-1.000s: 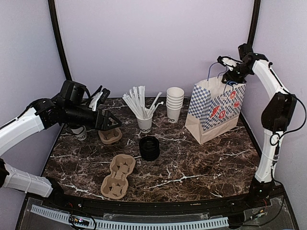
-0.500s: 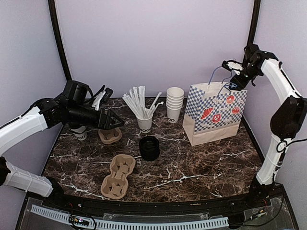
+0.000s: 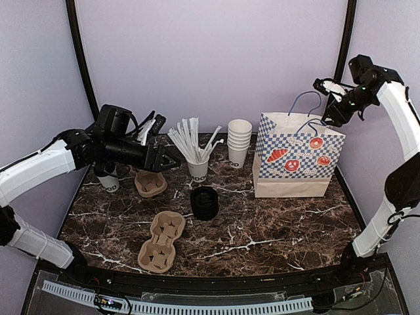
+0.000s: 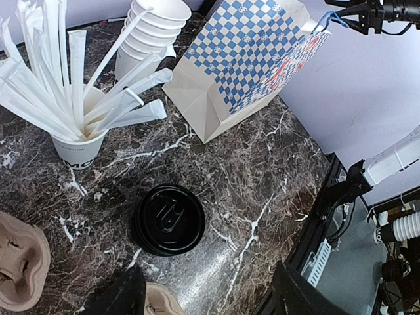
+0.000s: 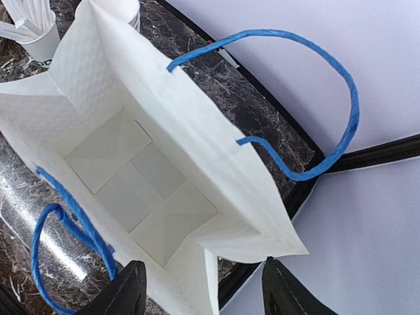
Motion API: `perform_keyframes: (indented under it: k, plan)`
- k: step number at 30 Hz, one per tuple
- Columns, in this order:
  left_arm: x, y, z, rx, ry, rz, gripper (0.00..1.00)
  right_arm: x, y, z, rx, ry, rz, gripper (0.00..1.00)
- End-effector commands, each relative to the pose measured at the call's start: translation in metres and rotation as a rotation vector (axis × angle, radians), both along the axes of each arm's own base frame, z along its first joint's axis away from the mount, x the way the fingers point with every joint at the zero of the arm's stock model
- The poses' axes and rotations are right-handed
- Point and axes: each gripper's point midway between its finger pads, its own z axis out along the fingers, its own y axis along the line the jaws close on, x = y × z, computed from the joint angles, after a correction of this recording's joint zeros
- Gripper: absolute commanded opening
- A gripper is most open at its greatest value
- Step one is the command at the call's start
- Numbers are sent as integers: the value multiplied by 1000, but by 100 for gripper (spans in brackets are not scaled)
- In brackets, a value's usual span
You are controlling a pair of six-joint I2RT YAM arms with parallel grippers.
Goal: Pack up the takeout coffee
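My left pincer point(image 3: 167, 159): released, empty, above the desk point(image 3: 275, 223). My right pincer point(image 3: 325, 102): released, over the open bag point(image 3: 298, 154). Cup point(image 3: 109, 182): far left, beneath my left arm. Lid point(image 3: 205, 202): desk centre.

The left arm point(image 3: 39, 172), at 9 o'clock in the overhead view, has smooth white tubular shells between bulky matte-black joint housings and a black wrist with a white piece on it. The right arm point(image 3: 401, 115), at 3 o'clock, matches: white links, black elbow. Both pairs of jaws are black.
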Motion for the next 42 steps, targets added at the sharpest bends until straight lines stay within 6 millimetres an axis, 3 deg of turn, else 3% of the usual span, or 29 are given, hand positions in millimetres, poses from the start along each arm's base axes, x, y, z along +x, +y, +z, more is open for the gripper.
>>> perform_keyframes:
  k: [1, 7, 12, 14, 17, 27, 31, 37, 42]
  plan:
    - [-2, -10, 18, -40, -47, -43, 69, 39, 0, 7, 15, -83, -30, 62]
    - [-8, -7, 17, -36, -43, -43, 69, 80, 11, 1, 74, -67, 4, 66]
    - [-13, -3, 16, -39, -43, -37, 69, 91, 24, -21, 109, 1, 83, 65]
    - [-13, -2, 17, -39, -47, -33, 69, 92, 26, -30, 110, 25, 107, 61]
    - [-14, -1, 17, -34, -50, -33, 68, 88, 30, -39, 111, 55, 145, 47]
    - [-11, -4, 17, -19, -53, -42, 66, 36, 42, -14, 130, 48, 270, 0]
    - [-9, -6, 15, -19, -48, -47, 66, 17, 44, -8, 139, 44, 283, 0]
    - [-9, -2, 5, 15, -23, -34, 65, -9, 41, 17, 129, -52, 255, 0]
    - [4, 29, -30, 215, 18, 116, 65, -45, 40, 32, 56, -165, 228, 0]
